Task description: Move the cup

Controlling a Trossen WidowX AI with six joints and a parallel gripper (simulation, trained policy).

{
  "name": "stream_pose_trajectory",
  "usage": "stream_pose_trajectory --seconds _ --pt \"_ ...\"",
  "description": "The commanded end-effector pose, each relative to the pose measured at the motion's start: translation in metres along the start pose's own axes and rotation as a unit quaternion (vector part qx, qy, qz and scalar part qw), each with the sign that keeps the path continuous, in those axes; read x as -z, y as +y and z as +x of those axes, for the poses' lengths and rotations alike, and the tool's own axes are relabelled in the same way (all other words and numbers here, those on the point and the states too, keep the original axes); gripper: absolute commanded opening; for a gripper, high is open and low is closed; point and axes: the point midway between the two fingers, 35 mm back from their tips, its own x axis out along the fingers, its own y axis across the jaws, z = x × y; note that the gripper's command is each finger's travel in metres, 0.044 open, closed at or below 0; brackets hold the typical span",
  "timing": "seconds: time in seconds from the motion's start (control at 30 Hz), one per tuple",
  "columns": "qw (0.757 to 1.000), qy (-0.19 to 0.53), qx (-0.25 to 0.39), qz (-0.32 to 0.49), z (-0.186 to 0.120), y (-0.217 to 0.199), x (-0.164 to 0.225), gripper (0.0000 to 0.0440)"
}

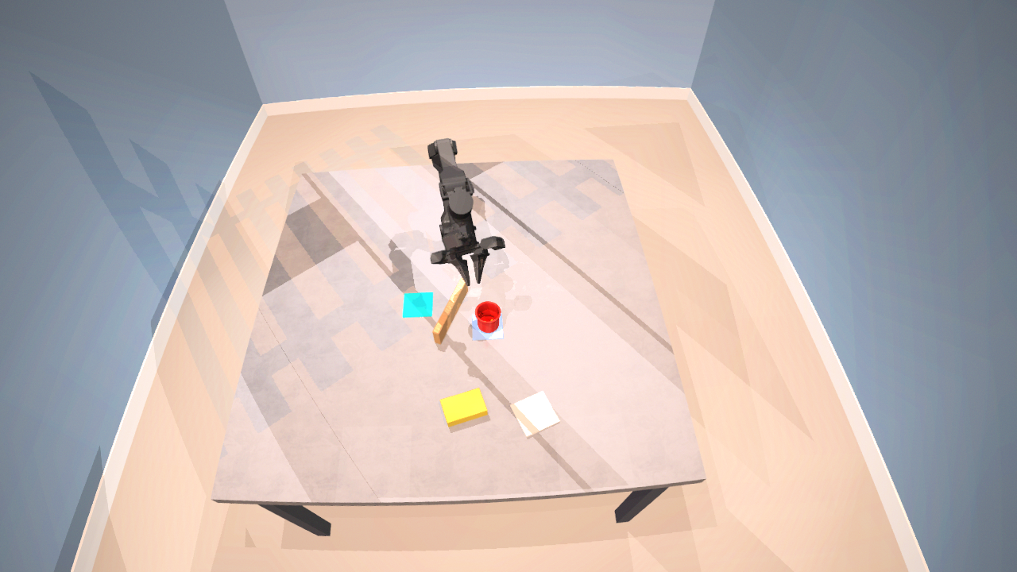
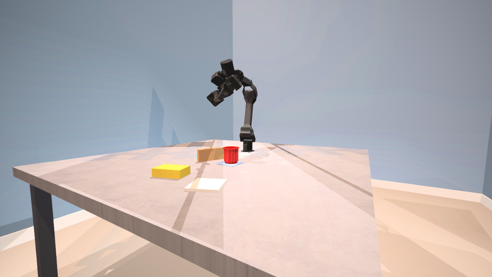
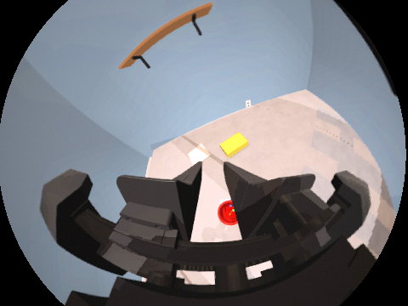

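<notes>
The red cup [image 1: 488,314] [image 2: 230,154] [image 3: 227,212] stands upright on a pale blue pad [image 1: 497,334] [image 2: 237,164] near the middle of the table. Small coloured marbles show inside it in the wrist view. The cyan pad [image 1: 417,304] lies to the left, beyond an upright wooden block [image 1: 449,321] [image 2: 210,154]. My gripper [image 1: 473,277] [image 2: 212,99] [image 3: 212,165] hangs high above the table, behind the cup, and points down and forward. Its fingers are drawn close with a narrow gap and hold nothing.
A yellow block [image 1: 463,407] [image 2: 170,171] [image 3: 234,144] and a flat white tile [image 1: 535,413] [image 2: 205,184] [image 3: 197,154] lie nearer the table's front. The wooden block stands between the two pads. A shelf hangs on the far wall.
</notes>
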Motion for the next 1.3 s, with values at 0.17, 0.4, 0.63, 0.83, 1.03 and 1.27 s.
stream_pose_trajectory --seconds 0.17,0.4,0.63,0.83,1.03,1.27 --pt "0.997 0.050 0.016 0.047 0.006 0.008 0.008 0.0123" --pt "0.991 0.095 0.043 0.085 0.012 0.011 0.019 0.0122" --pt "0.981 0.137 0.077 0.116 0.018 0.010 0.032 0.0116" --pt "0.970 0.172 0.112 0.134 0.023 0.006 0.045 0.0119" --pt "0.956 0.204 0.149 0.146 0.029 -0.001 0.058 0.0133" --pt "0.939 0.242 0.193 0.152 0.034 -0.011 0.075 0.0145"
